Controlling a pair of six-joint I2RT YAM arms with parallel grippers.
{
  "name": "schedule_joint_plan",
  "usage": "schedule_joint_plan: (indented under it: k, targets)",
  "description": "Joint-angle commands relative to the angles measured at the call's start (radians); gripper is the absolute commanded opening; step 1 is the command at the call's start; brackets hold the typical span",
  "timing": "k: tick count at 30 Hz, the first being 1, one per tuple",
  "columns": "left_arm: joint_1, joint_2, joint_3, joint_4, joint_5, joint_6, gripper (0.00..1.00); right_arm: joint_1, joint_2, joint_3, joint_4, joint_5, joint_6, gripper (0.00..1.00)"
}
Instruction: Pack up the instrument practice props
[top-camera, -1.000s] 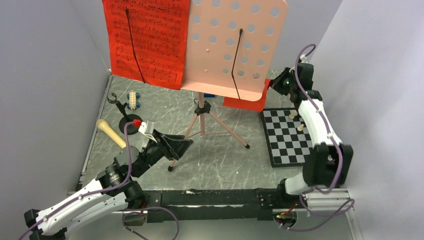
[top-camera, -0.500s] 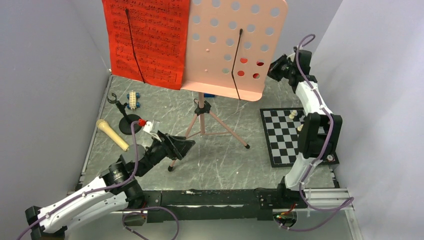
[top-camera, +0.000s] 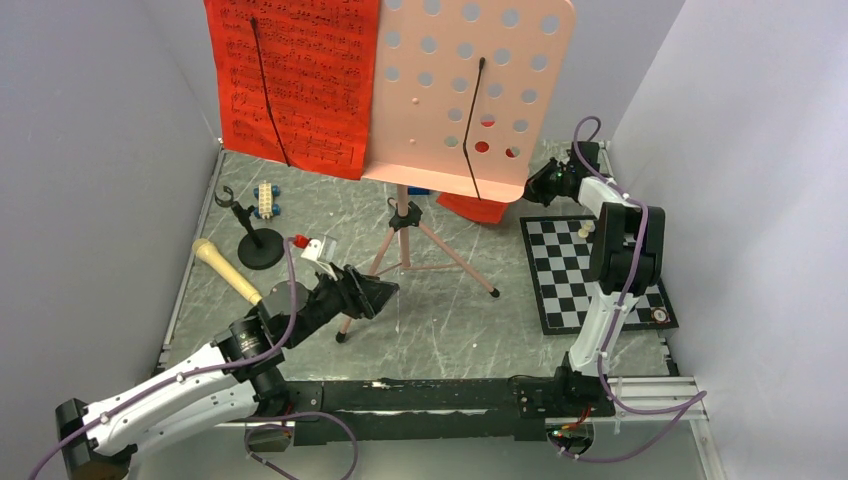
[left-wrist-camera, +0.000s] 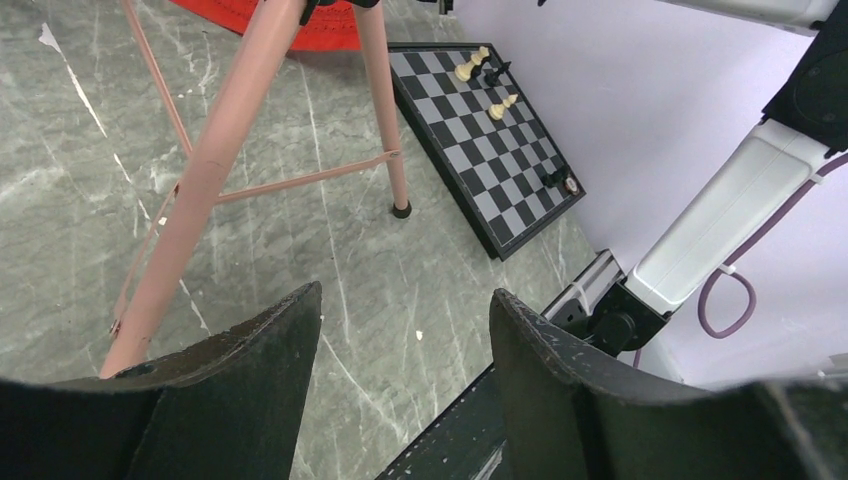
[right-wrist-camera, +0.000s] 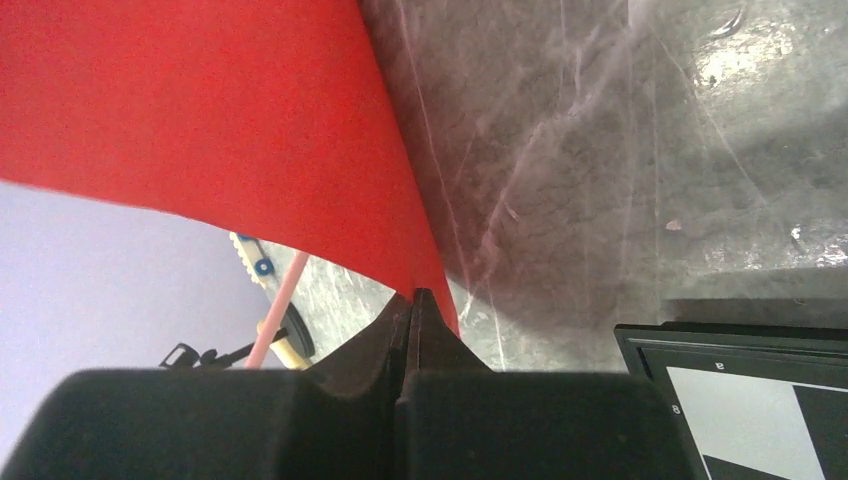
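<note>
The pink music stand (top-camera: 470, 90) stands mid-table on its tripod (top-camera: 420, 250). Red sheet music (top-camera: 295, 80) sits on the left of its desk. My right gripper (top-camera: 535, 185) is shut on the corner of a second red page (top-camera: 470, 208), held low behind the desk's right edge; the page (right-wrist-camera: 200, 120) fills the right wrist view above the closed jaws (right-wrist-camera: 415, 300). My left gripper (top-camera: 385, 292) is open and empty beside the near tripod leg (left-wrist-camera: 215, 160). The beige microphone (top-camera: 225, 270) lies at the left. The black mic stand (top-camera: 255, 245) stands next to it.
A chessboard (top-camera: 590, 275) with a few pieces lies at the right, under my right arm; it also shows in the left wrist view (left-wrist-camera: 490, 130). A toy block car (top-camera: 266, 198) sits at the back left. Grey walls close in on three sides.
My right gripper has come down and left with the red page, which now hangs lower behind the stand. My left gripper has barely moved.
</note>
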Motion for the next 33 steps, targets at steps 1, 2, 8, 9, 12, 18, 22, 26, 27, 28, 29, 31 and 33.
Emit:
schedule_joint_plan:
  k: [1,2,8,9,12,18,22,26,27,28,29,31,33]
  targets:
    - [0.002,-0.025,0.001,0.019,0.011,-0.037,0.66,0.017,-0.060,-0.007,0.020,-0.022,-0.016,0.00]
    - [0.002,-0.029,-0.005,0.019,0.010,-0.041,0.66,0.022,-0.061,-0.008,0.014,-0.021,-0.020,0.00]
    - [0.002,-0.038,-0.030,0.022,0.018,-0.062,0.66,0.028,-0.038,-0.069,-0.016,0.010,-0.089,0.00]
    - [0.002,-0.044,-0.030,0.017,0.015,-0.065,0.66,0.028,-0.037,-0.076,-0.024,0.025,-0.104,0.00]
    - [0.002,-0.062,-0.036,0.000,0.008,-0.067,0.66,0.028,-0.046,-0.088,-0.039,0.061,-0.123,0.00]
    - [0.002,-0.088,-0.021,-0.036,-0.003,-0.051,0.71,0.028,-0.134,-0.039,-0.100,0.154,-0.151,0.59]
    - [0.002,-0.090,-0.001,-0.053,-0.010,-0.036,0.74,0.029,-0.231,-0.009,-0.154,0.234,-0.171,0.70]
    - [0.002,-0.102,0.027,-0.094,-0.028,-0.011,0.77,0.066,-0.408,-0.072,-0.164,0.375,-0.189,0.71]
    - [0.002,-0.110,0.031,-0.102,-0.036,-0.006,0.78,0.088,-0.467,-0.105,-0.159,0.421,-0.197,0.72]
    - [0.002,-0.117,0.034,-0.109,-0.042,-0.001,0.78,0.109,-0.529,-0.159,-0.147,0.463,-0.201,0.72]
    - [0.002,-0.127,0.036,-0.115,-0.054,0.003,0.79,0.158,-0.595,-0.212,-0.130,0.503,-0.202,0.71]
    - [0.002,-0.144,0.040,-0.128,-0.070,0.012,0.80,0.221,-0.731,-0.317,-0.096,0.573,-0.198,0.71]
    - [0.002,-0.162,0.049,-0.150,-0.088,0.021,0.80,0.299,-0.858,-0.419,-0.071,0.647,-0.205,0.70]
